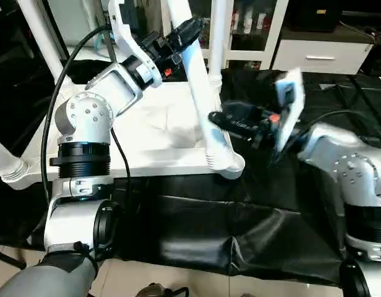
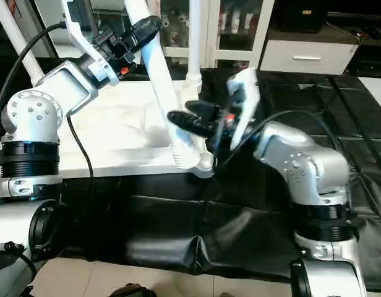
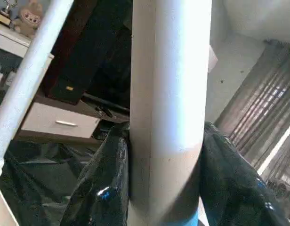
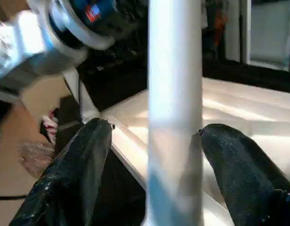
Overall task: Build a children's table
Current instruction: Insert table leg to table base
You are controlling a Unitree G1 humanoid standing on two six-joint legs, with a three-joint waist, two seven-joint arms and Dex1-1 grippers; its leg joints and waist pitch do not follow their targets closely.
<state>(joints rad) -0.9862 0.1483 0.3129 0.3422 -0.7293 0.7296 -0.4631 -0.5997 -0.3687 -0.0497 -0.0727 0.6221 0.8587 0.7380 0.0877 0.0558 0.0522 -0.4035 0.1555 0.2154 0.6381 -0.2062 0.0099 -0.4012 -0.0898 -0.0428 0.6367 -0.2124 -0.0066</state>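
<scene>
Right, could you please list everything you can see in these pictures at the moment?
tabletop: one, white, lying on the work table
held leg: one, white, tilted, its lower end at the tabletop's near right corner socket
other legs: at least two, white, one upright at the far right corner, one at the near left corner
table cover: one, black, draped over the work table
drawer cabinet: one, white, behind the table
left gripper: one, black fingers, shut on the held leg high up
right gripper: one, black fingers, open around the held leg low down
</scene>
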